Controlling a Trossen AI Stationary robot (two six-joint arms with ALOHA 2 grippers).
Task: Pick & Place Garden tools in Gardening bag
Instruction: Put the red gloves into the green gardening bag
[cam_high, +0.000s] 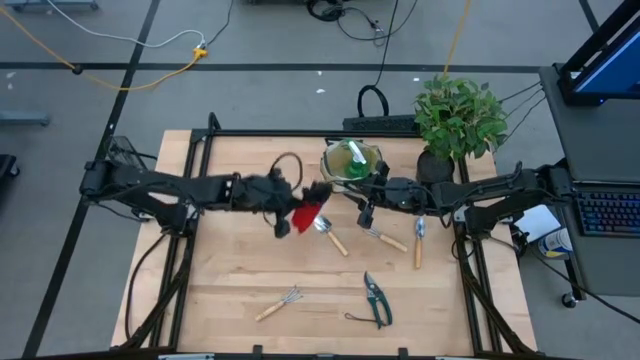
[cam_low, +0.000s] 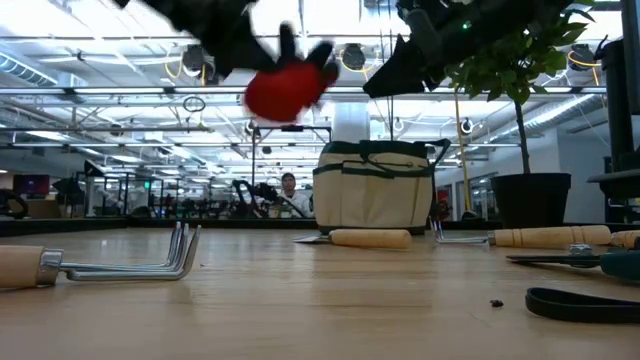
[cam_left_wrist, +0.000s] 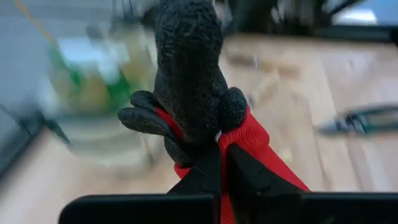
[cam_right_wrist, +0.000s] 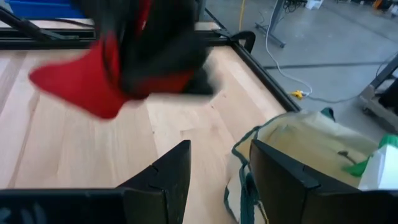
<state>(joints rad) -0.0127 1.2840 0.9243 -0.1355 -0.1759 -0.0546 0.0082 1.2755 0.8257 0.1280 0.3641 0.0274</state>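
Note:
My left gripper (cam_high: 287, 207) is shut on a red-black glove (cam_high: 305, 213) and holds it high above the table's middle, just left of the gardening bag (cam_high: 350, 160). The round tan bag with green trim stands upright at the table's far middle (cam_low: 375, 190), and something green shows inside it (cam_right_wrist: 379, 163). My right gripper (cam_high: 366, 207) hangs open above the bag's near-right rim (cam_right_wrist: 244, 163), well clear of it in the low view, with nothing between its fingers. My left gripper pinches the glove between its two fingers where the red cuff meets the black palm (cam_left_wrist: 219, 138). The fingers come from the table's left, slanting a little down. The glove (cam_low: 285, 88) is lifted clear of the table, its black fingers sticking out past the fingertips.
On the wood lie a trowel (cam_high: 330, 237), a hand fork (cam_high: 385, 239) and a second trowel (cam_high: 419, 241) near the middle, and a small rake (cam_high: 278, 303) and pruning shears (cam_high: 377, 298) toward the near edge. A potted plant (cam_high: 460, 115) stands at the far right.

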